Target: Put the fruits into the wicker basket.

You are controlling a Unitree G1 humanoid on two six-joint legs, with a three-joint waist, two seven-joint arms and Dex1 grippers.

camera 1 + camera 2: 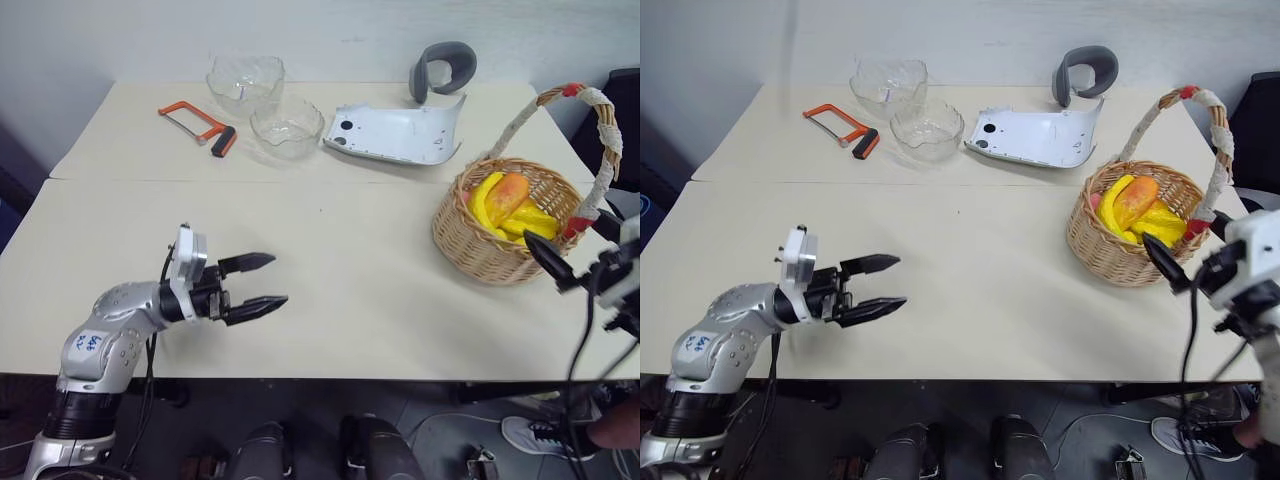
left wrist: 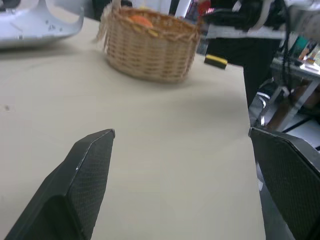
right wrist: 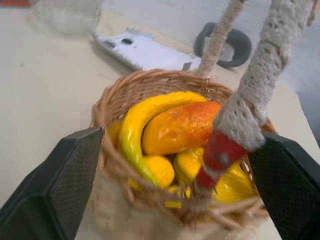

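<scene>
banana (image 3: 135, 125) and mango (image 3: 180, 127) already down inside wicker basket (image 1: 480, 250) at table's right, likely light, smooth, rollable, best pinched mid-body; right gripper (image 3: 175, 190) wide open, empty, by the rim; left gripper (image 1: 252, 285) open, empty.

Hacksaw (image 1: 197, 127), glass bowls (image 1: 266, 103), white panel (image 1: 400, 133)

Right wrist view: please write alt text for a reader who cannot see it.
A wicker basket holds a curved banana and an orange-yellow mango among other yellow fruit. The open right pincer sits just before its rim, one black finger on each side, with the basket's tape-wrapped handle rising close by.
</scene>
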